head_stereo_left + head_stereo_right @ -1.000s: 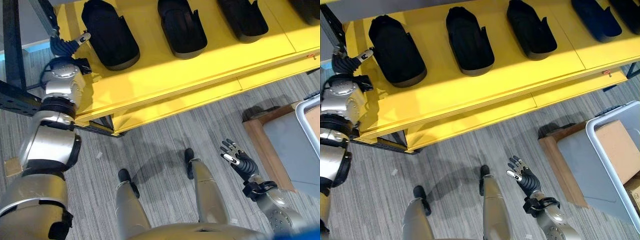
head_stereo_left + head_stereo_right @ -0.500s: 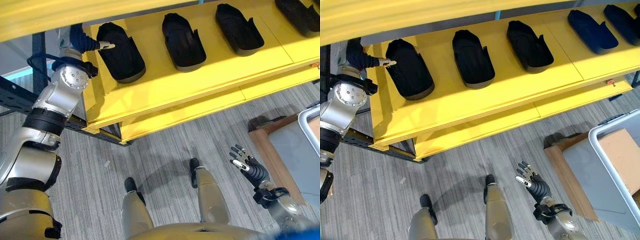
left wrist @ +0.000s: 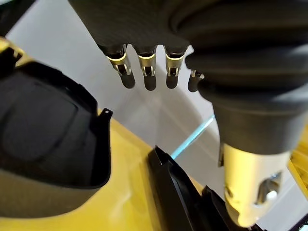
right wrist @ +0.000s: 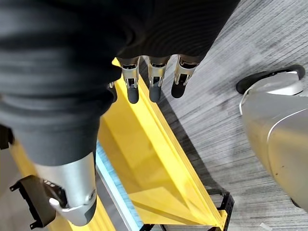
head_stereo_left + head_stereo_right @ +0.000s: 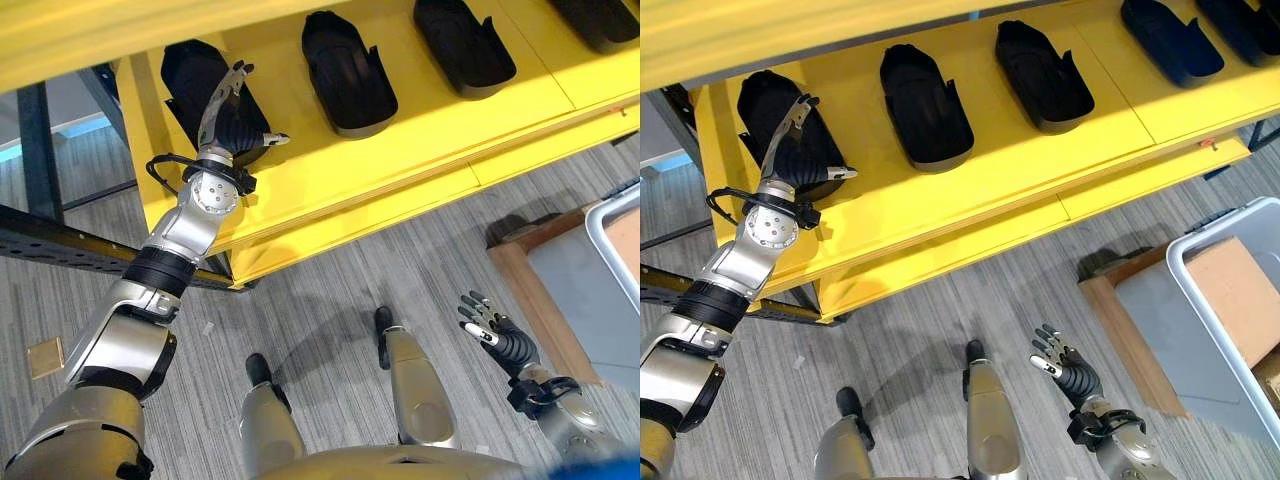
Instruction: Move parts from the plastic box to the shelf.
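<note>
Once the left hand (image 5: 232,115) swung from the shelf (image 5: 330,165) edge over the leftmost part (image 5: 780,125), fingers straight, holding nothing: part still on the shelf; right hand (image 5: 1068,368) idle, fingers relaxed.

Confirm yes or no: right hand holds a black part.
No, the right hand hangs open and empty over the floor, away from the shelf.

shelf (image 5: 970,190): yellow deck, black parts in a row; bare yellow lanes between neighbouring parts, wide bare strip along the front edge
upper shelf board (image 5: 90,35): overhangs the row, limits headroom above it
leftmost part (image 5: 765,100): left hand (image 5: 800,150) stretched over it, fingers straight; that slot is blocked
black frame post (image 5: 35,140): beside the shelf's left end
floor: open carpet in front; right hand (image 5: 1065,365) hangs there, fingers spread, nothing near
plastic box (image 5: 1230,330): on a wooden stand, closes off the right side
</note>
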Controlling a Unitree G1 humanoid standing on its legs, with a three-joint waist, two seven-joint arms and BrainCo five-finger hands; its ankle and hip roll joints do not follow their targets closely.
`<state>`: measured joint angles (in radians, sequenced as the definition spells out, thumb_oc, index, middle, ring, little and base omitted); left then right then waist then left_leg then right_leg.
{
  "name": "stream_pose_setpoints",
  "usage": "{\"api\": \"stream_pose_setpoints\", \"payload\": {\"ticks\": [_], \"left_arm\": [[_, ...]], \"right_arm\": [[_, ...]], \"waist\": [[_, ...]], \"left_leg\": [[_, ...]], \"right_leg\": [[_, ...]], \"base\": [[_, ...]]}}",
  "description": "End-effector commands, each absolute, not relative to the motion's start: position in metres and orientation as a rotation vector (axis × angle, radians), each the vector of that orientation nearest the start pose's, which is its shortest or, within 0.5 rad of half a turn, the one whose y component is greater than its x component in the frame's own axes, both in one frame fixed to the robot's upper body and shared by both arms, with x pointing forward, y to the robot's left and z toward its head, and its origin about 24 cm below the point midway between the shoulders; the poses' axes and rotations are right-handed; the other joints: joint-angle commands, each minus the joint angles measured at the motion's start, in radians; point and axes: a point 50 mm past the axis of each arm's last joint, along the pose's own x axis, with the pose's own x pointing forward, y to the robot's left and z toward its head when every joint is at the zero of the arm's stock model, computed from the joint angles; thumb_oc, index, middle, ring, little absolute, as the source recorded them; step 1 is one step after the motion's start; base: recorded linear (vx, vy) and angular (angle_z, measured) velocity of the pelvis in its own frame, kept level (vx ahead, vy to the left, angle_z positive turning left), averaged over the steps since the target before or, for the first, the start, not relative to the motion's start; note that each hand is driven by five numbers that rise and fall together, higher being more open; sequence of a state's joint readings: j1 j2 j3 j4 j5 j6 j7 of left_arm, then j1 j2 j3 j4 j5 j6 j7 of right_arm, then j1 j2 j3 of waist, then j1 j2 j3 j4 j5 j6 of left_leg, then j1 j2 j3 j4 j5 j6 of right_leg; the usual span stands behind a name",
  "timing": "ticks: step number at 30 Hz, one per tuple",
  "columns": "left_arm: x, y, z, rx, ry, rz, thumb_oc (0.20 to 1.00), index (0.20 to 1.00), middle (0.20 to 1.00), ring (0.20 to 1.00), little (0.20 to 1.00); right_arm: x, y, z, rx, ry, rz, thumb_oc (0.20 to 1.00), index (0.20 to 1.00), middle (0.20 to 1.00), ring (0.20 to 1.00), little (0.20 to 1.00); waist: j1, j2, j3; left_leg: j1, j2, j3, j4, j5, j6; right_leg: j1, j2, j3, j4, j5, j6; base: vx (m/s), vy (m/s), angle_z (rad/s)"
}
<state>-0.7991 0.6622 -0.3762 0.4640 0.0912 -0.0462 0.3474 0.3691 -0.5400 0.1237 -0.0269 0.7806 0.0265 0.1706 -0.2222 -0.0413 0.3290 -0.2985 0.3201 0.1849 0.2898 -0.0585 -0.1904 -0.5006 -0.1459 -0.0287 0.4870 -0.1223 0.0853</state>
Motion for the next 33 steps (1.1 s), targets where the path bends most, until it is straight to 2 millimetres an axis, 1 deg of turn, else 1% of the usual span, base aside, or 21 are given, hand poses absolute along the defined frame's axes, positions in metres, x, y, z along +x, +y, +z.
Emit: {"api": "stream_pose_setpoints", "payload": {"ticks": [1, 6, 11, 15, 17, 24, 30, 33], "left_arm": [[0.373, 0.203, 0.226, 0.869, -0.528, 0.211, 1.0, 1.0, 1.0, 1.0, 1.0], [0.378, 0.198, 0.229, 0.895, -0.527, 0.218, 1.0, 1.0, 1.0, 1.0, 1.0], [0.381, 0.201, 0.231, 0.902, -0.513, 0.234, 1.0, 1.0, 1.0, 1.0, 1.0], [0.382, 0.206, 0.225, 0.9, -0.479, 0.247, 1.0, 1.0, 1.0, 1.0, 1.0], [0.383, 0.209, 0.218, 0.902, -0.445, 0.257, 1.0, 1.0, 1.0, 1.0, 1.0], [0.383, 0.213, 0.202, 0.883, -0.389, 0.262, 1.0, 1.0, 1.0, 1.0, 1.0], [0.381, 0.208, 0.186, 0.851, -0.36, 0.236, 1.0, 1.0, 1.0, 1.0, 1.0], [0.38, 0.202, 0.179, 0.843, -0.35, 0.213, 1.0, 1.0, 1.0, 1.0, 1.0]], "right_arm": [[0.166, -0.231, 0.007, 0.277, 0.306, 0.151, 1.0, 1.0, 1.0, 1.0, 1.0], [0.166, -0.232, 0.007, 0.282, 0.305, 0.143, 1.0, 1.0, 1.0, 1.0, 1.0], [0.166, -0.231, 0.006, 0.283, 0.309, 0.142, 1.0, 1.0, 1.0, 1.0, 1.0], [0.165, -0.231, 0.005, 0.284, 0.314, 0.139, 1.0, 1.0, 1.0, 1.0, 1.0], [0.165, -0.231, 0.005, 0.279, 0.314, 0.141, 1.0, 1.0, 1.0, 1.0, 1.0], [0.163, -0.231, 0.004, 0.288, 0.316, 0.133, 1.0, 1.0, 1.0, 1.0, 1.0], [0.163, -0.231, 0.004, 0.281, 0.314, 0.134, 1.0, 1.0, 1.0, 1.0, 1.0], [0.164, -0.231, 0.005, 0.273, 0.309, 0.14, 1.0, 1.0, 1.0, 1.0, 1.0]], "waist": [[0.004, -0.014, -0.048], [-0.001, -0.017, -0.048], [-0.002, -0.019, -0.043], [-0.001, -0.021, -0.037], [0.001, -0.025, -0.032], [0.003, -0.032, -0.018], [0.01, -0.035, -0.009], [0.012, -0.036, -0.006]], "left_leg": [[-0.077, -0.018, -0.024, 0.06, 0.027, 0.046], [-0.085, -0.021, -0.026, 0.066, 0.024, 0.049], [-0.091, -0.022, -0.027, 0.074, 0.02, 0.052], [-0.098, -0.023, -0.028, 0.086, 0.017, 0.053], [-0.104, -0.025, -0.029, 0.089, 0.015, 0.055], [-0.124, -0.028, -0.032, 0.111, 0.009, 0.058], [-0.13, -0.028, -0.035, 0.122, 0.003, 0.06], [-0.135, -0.028, -0.036, 0.127, 0.001, 0.06]], "right_leg": [[0.041, -0.011, -0.03, -0.043, 0.017, 0.043], [0.034, -0.013, -0.029, -0.039, 0.014, 0.044], [0.029, -0.013, -0.028, -0.031, 0.011, 0.043], [0.025, -0.015, -0.028, -0.024, 0.009, 0.042], [0.019, -0.017, -0.029, -0.022, 0.011, 0.042], [0.006, -0.02, -0.029, -0.006, 0.01, 0.037], [0.0, -0.02, -0.028, 0.003, 0.01, 0.035], [-0.004, -0.022, -0.026, 0.009, 0.01, 0.034]], "base": [[0.0, 0.0, 0.0], [0.01, 0.001, 0.0], [0.01, 0.001, 0.0], [0.0, 0.0, 0.0], [0.0, 0.0, 0.0], [0.0, 0.0, 0.0], [0.0, 0.0, 0.0], [0.0, 0.0, 0.0]]}}
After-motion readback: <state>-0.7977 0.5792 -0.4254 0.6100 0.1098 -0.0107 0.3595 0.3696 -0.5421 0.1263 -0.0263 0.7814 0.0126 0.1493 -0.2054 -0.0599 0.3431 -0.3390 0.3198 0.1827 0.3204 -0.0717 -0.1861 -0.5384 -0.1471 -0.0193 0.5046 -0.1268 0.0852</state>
